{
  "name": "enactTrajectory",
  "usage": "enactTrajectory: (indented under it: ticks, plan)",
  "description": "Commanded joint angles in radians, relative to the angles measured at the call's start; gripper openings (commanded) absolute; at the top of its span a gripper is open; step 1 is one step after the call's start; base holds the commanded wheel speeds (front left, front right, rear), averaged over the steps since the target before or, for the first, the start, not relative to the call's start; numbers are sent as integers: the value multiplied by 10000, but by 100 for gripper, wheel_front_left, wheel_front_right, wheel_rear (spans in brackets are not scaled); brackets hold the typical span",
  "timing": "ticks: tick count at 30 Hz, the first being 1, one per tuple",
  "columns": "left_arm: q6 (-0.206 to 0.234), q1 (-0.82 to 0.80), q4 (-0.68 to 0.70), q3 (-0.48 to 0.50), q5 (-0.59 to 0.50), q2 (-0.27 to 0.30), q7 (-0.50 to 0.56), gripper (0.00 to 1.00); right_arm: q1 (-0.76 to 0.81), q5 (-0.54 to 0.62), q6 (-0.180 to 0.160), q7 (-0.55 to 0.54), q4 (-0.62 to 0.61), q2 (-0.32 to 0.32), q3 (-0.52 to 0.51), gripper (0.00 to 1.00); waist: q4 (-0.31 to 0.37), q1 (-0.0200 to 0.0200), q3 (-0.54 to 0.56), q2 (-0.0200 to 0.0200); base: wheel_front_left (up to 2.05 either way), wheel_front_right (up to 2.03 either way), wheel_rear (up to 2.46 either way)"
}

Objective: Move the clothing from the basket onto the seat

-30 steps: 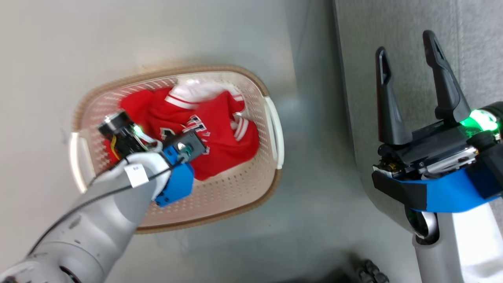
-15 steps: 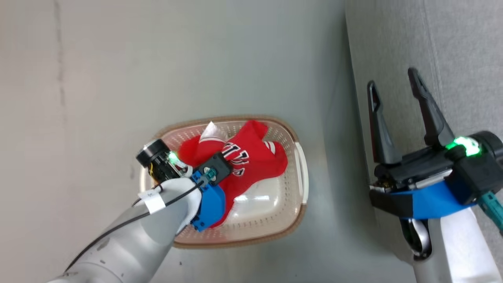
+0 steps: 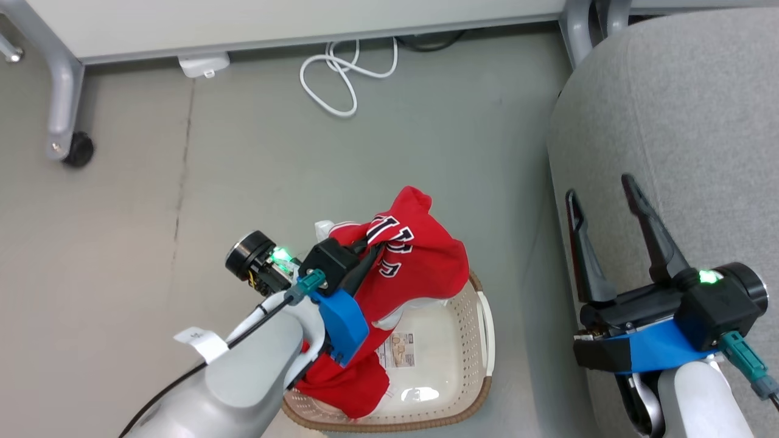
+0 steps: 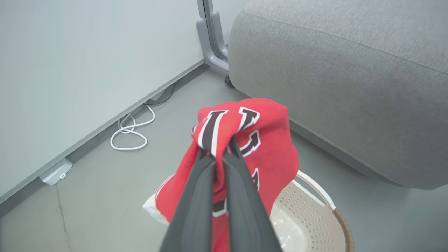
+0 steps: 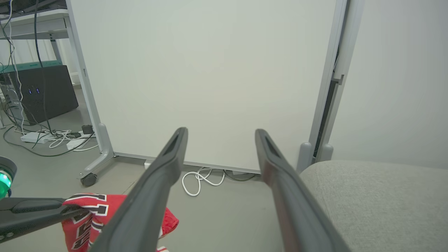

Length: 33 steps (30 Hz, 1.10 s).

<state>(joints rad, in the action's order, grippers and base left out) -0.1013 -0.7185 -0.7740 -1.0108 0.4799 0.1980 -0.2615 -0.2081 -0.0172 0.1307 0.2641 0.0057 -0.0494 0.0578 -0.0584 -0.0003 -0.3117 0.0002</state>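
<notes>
My left gripper [image 3: 371, 246] is shut on the red clothing [image 3: 420, 261], pinching it at the black-and-white lettering and holding it above the basket [image 3: 481, 389]. The fabric drapes down, and its lower end [image 3: 344, 386] hangs into the basket's left side. Whether this is one garment or two I cannot tell. In the left wrist view my fingers [image 4: 196, 196] meet on the clothing [image 4: 269, 140] over the basket [image 4: 315, 213], with the grey seat [image 4: 350, 70] close behind. My right gripper [image 3: 599, 188] stands open and holds nothing, over the seat's [image 3: 681, 109] left edge.
A pale partition panel on grey castered legs [image 3: 67, 143] stands at the back, with a white cable [image 3: 341, 79] coiled on the floor before it. The basket's bare bottom shows a paper label [image 3: 398, 350]. Grey floor lies between basket and seat.
The left gripper has lifted the red clothing up out of the basket, baring the basket's bottom. The head camera has moved, so the whole scene has shifted. The right gripper stays open.
</notes>
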Motion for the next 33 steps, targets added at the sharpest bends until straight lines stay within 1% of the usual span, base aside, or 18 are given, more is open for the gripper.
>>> enactTrajectory:
  ticks: [1,4,10,18,24,33]
  plan:
    - [102,137,298,329,-53,76,-52,0,180,9,1,7,37,-22,-13,100,63,3,257,-2,0,0,0]
    - [226,436,1142,1062,-288,113,-52,0,359,-14,1,6,91,-19,-18,100,-2,3,580,-2,0,0,0]
    - [282,976,2745,2465,-847,166,-51,0,611,-107,1,6,145,-19,84,100,0,3,1101,-2,0,0,0]
    - [277,1392,4629,3877,-1559,158,-53,0,912,-266,1,6,181,-19,204,100,98,3,1759,-2,0,0,0]
    - [178,1437,5545,4412,-1964,203,-52,0,1137,-396,1,6,189,-19,284,100,164,3,2055,-2,0,0,0]
    - [71,1528,6074,4566,-2260,280,-52,0,1261,-518,1,6,71,-19,473,100,209,3,2213,-2,0,0,0]
